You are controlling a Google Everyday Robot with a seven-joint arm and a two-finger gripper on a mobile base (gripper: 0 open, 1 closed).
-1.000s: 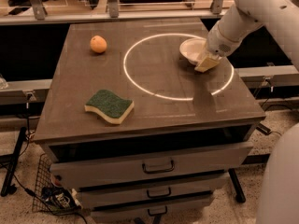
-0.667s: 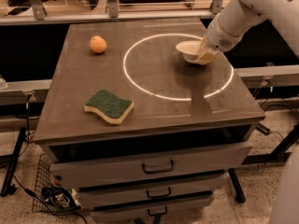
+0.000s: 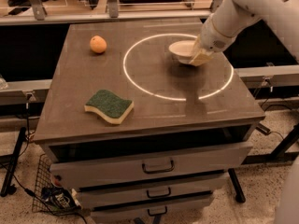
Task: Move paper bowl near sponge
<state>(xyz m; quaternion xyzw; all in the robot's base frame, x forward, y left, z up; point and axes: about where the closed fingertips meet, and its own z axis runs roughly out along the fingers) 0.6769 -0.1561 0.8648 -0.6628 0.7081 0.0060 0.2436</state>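
The paper bowl (image 3: 182,50) is off-white and hangs a little above the table inside the white ring, at its upper right. My gripper (image 3: 200,56) is shut on the bowl's right rim and holds it lifted; the white arm comes in from the upper right. The sponge (image 3: 109,106), dark green on top with a pale yellow base, lies flat at the front left of the table, well apart from the bowl.
A small orange fruit (image 3: 98,44) sits at the back left. A white ring (image 3: 140,88) is marked on the brown table top (image 3: 70,92). Drawers with handles (image 3: 158,166) are below the front edge. A wire basket (image 3: 51,195) stands on the floor at left.
The gripper has lifted the bowl off the table and carried it left, toward the ring's middle. The sponge and the fruit have not moved.
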